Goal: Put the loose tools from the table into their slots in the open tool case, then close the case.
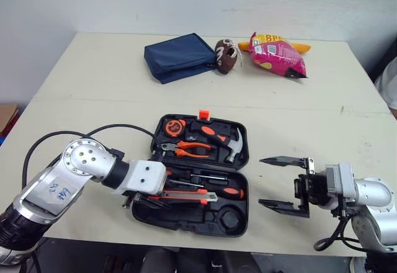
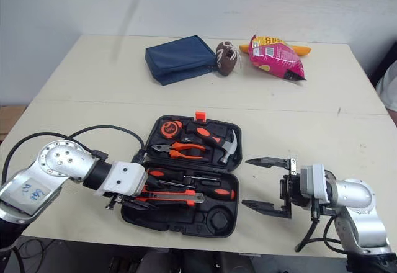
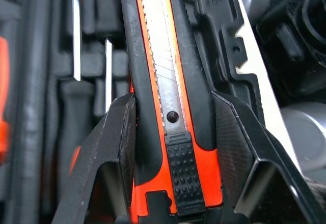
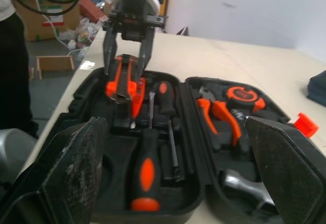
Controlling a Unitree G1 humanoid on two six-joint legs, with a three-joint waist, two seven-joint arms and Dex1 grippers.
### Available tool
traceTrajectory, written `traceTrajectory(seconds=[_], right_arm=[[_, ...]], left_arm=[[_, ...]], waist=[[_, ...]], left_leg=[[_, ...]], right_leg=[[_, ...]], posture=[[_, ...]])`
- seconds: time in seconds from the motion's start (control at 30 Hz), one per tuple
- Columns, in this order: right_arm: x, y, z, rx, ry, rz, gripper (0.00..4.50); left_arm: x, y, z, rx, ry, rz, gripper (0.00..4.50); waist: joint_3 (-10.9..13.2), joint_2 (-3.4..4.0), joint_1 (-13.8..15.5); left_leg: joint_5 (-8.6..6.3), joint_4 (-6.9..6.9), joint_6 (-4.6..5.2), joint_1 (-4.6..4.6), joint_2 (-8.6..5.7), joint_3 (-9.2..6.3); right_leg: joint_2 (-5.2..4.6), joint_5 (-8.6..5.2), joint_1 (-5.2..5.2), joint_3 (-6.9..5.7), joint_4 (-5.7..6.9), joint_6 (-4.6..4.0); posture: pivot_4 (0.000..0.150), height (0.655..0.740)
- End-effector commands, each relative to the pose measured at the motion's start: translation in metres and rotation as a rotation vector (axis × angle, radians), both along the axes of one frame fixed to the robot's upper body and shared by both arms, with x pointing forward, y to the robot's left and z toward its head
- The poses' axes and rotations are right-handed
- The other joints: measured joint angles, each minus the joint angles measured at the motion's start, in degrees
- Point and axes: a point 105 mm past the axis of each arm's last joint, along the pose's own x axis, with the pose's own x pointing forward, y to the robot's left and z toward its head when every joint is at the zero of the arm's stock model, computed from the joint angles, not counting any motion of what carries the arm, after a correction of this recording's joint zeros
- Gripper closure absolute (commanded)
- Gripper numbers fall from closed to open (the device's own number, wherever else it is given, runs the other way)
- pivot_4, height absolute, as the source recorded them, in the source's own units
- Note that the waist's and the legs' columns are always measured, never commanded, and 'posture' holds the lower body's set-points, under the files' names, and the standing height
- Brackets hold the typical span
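The black tool case (image 1: pixel 246 189) lies open near the table's front edge. Its far half holds a tape measure (image 1: pixel 173 126), orange pliers (image 1: pixel 186 149) and a hammer (image 1: pixel 234 146). Screwdrivers (image 1: pixel 226 192) lie in the near half. My left gripper (image 1: pixel 144 198) is low over the near half's left side, shut on an orange and black utility knife (image 3: pixel 163 81). The knife (image 1: pixel 186 195) lies lengthwise across the tray, touching or just above it. My right gripper (image 1: pixel 260 181) hovers open and holds nothing, just right of the case and facing it.
At the table's back lie a blue pouch (image 1: pixel 180 56), a small brown ball (image 1: pixel 226 56) and a pink snack bag (image 1: pixel 278 56). A person's white sleeve (image 1: pixel 389 84) shows at the right edge. An orange latch (image 1: pixel 203 114) sticks up from the case's far rim.
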Motion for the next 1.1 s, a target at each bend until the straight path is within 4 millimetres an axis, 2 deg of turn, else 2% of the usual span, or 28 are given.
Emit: traceTrajectory(seconds=[0.03, 0.2, 0.53, 0.8, 0.93, 1.1], right_arm=[[-0.009, -0.002, 0.013, 0.016, -0.021, -0.014, 0.0], [-0.017, -0.008, 0.011, 0.011, -0.001, -0.03, 0.0], [-0.024, -0.013, 0.005, 0.008, 0.007, -0.05, 0.0], [-0.024, -0.017, 0.001, 0.011, 0.001, -0.058, 0.0], [-0.023, -0.023, -0.009, 0.011, 0.003, -0.061, 0.0], [-0.02, -0.027, -0.017, 0.012, 0.001, -0.064, 0.0]], left_arm=[[-0.011, -0.006, -0.003, 0.06, 0.039, -0.045, 3.02], [-0.016, -0.013, -0.011, 0.093, 0.048, -0.078, 3.02], [-0.011, -0.014, -0.019, 0.156, 0.011, -0.098, 3.02], [-0.007, -0.01, -0.023, 0.192, 0.0, -0.082, 3.02], [-0.005, -0.007, -0.025, 0.202, 0.0, -0.023, 3.02], [-0.008, -0.006, -0.024, 0.217, 0.005, -0.034, 3.02]], waist=[[-0.01, -0.01, 0.09], [0.0, -0.02, 0.17], [0.0, -0.02, 0.18], [0.0, -0.02, 0.29], [0.0, -0.02, 0.37], [0.0, -0.02, 0.27]], left_leg=[[0.0, 0.01, 0.0, 0.01, 0.0, 0.0], [0.0, 0.05, 0.01, 0.0, -0.02, 0.01], [0.03, 0.11, 0.03, 0.08, -0.03, 0.01], [0.03, 0.15, 0.03, 0.1, -0.04, 0.01], [0.03, 0.16, 0.04, 0.14, -0.04, 0.01], [0.05, 0.22, 0.06, 0.16, -0.05, 0.02]], right_leg=[[0.0, -0.01, 0.01, 0.01, 0.0, 0.01], [0.0, -0.01, 0.02, 0.05, 0.0, 0.04], [0.0, -0.01, 0.07, 0.07, 0.13, 0.04], [0.0, -0.01, 0.1, 0.08, 0.16, 0.05], [-0.01, -0.01, 0.15, 0.08, 0.18, 0.05], [-0.02, -0.01, 0.16, 0.1, 0.3, 0.05]], posture=[[0.15, 0.74], [0.15, 0.74], [0.15, 0.74], [0.15, 0.74], [0.15, 0.74], [0.15, 0.74]])
